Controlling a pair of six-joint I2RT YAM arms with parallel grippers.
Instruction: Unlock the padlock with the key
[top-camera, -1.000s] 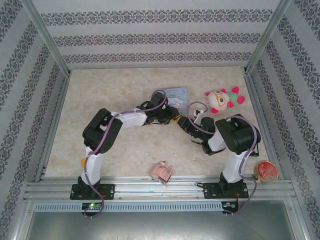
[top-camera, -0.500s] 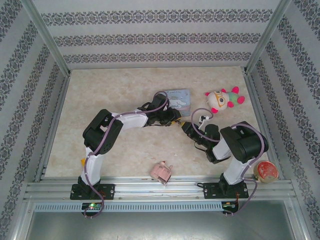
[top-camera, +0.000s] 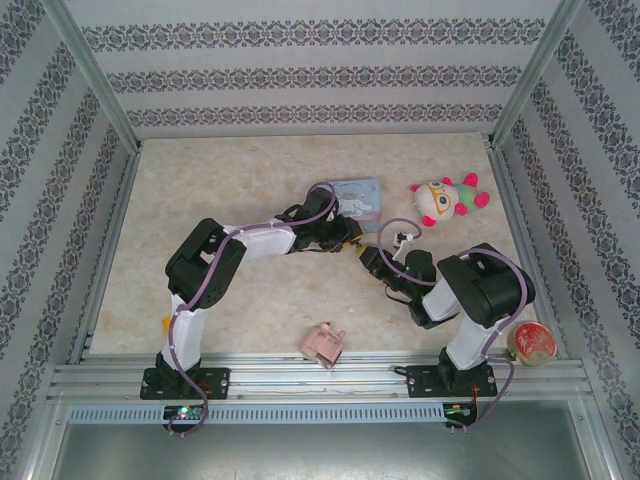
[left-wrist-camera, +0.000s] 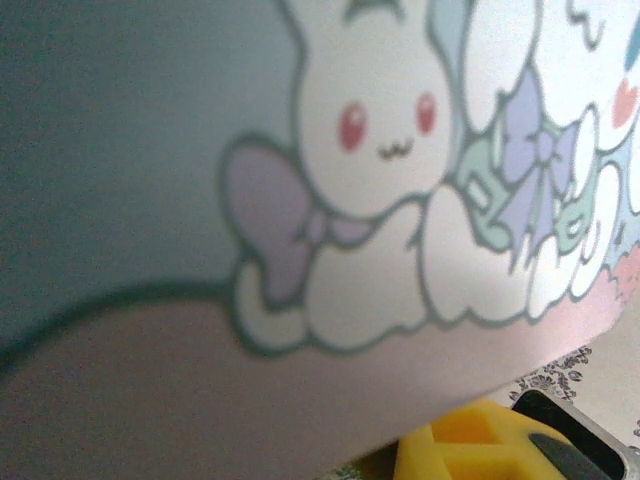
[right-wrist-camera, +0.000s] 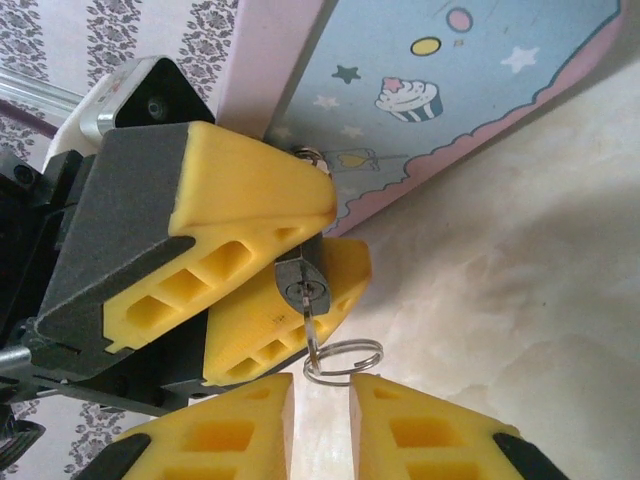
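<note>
- Top view: the left gripper (top-camera: 345, 238) and right gripper (top-camera: 368, 257) meet tip to tip just beside the tin (top-camera: 357, 197).
- Left wrist: the tin's bunny picture, close and blurred, with a yellow finger (left-wrist-camera: 470, 452) at the bottom.
- Right wrist: the left gripper clenches the padlock (right-wrist-camera: 300, 288) near the tin's edge. The key (right-wrist-camera: 312, 335) sticks out of the keyhole. The right gripper's fingers stand apart just beside the key's end, grasping nothing.
</note>
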